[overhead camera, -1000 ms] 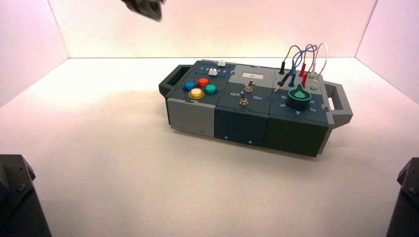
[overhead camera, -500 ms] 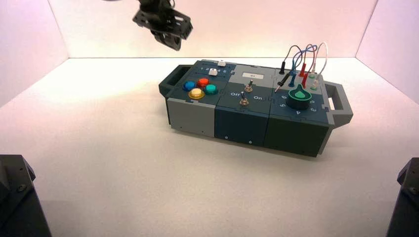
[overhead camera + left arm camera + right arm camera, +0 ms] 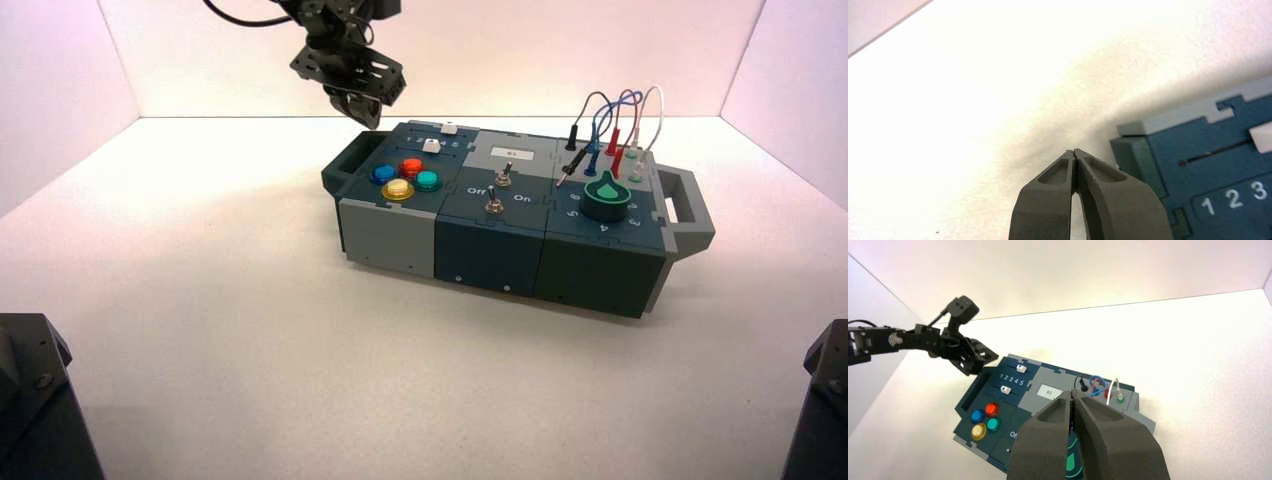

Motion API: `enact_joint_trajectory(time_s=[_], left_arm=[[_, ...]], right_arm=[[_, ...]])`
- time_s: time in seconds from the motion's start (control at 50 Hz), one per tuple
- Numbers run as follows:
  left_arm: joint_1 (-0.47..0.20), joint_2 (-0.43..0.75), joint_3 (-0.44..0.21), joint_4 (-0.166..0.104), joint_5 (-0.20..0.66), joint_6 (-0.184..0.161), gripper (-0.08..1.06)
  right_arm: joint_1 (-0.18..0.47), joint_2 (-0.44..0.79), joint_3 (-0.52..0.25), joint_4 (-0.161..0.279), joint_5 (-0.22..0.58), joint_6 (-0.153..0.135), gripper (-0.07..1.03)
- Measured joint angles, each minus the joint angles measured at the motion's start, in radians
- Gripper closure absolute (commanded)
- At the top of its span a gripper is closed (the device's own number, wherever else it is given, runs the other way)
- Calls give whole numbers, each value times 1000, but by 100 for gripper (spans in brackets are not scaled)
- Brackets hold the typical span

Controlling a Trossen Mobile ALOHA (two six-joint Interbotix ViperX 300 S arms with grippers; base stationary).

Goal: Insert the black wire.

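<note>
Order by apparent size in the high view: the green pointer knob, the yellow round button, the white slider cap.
1. Green pointer knob, clearly largest.
2. Yellow round button.
3. White slider cap, smallest; it sits slightly farther from the camera.

A plain white table (image 3: 200, 330) fills the scene, matte and evenly lit. White walls enclose it: a back wall (image 3: 500, 50) and two side walls (image 3: 50, 90) that angle inward toward the far corners. Bright light washes the far part of the table, with a faint pinkish tint on the walls.
</note>
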Motion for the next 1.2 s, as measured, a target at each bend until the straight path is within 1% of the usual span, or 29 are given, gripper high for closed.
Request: enact_joint_trajectory(time_s=[0.16, 0.26, 0.48, 0.58, 0.62, 0.7, 0.76, 0.84, 0.92, 1.06, 1.2], left_arm=[[-5, 5, -2, 0, 12, 5, 100], [-5, 3, 0, 0, 18, 6, 101], [-3, -2, 20, -2, 18, 15, 100], [-3, -11, 34, -3, 18, 18, 100], [-3, -12, 38, -3, 18, 23, 101], [-3, -15, 44, -3, 18, 28, 101], [-3, -17, 48, -3, 18, 29, 100], [-2, -18, 49, -3, 18, 29, 100], [-2, -18, 49, -3, 18, 29, 100], [-2, -20, 49, -3, 18, 31, 100], [-2, -25, 51, -3, 18, 31, 100]], right_arm=[[-2, 8, -2, -2, -2, 0, 99], [0, 23, -2, -11, -2, 0, 99], [-3, 94, -14, -26, 6, 0, 98], [-14, 130, -26, -44, 25, 0, 98], [-31, 152, -35, -60, 41, 2, 98], [-54, 179, -54, -77, 61, 3, 98], [-83, 206, -77, -100, 87, 5, 98], [-107, 227, -100, -112, 124, 9, 98], [-126, 256, -117, -117, 175, 17, 98], [-127, 301, -124, -118, 244, 32, 98], [-129, 322, -124, -118, 304, 58, 98]])
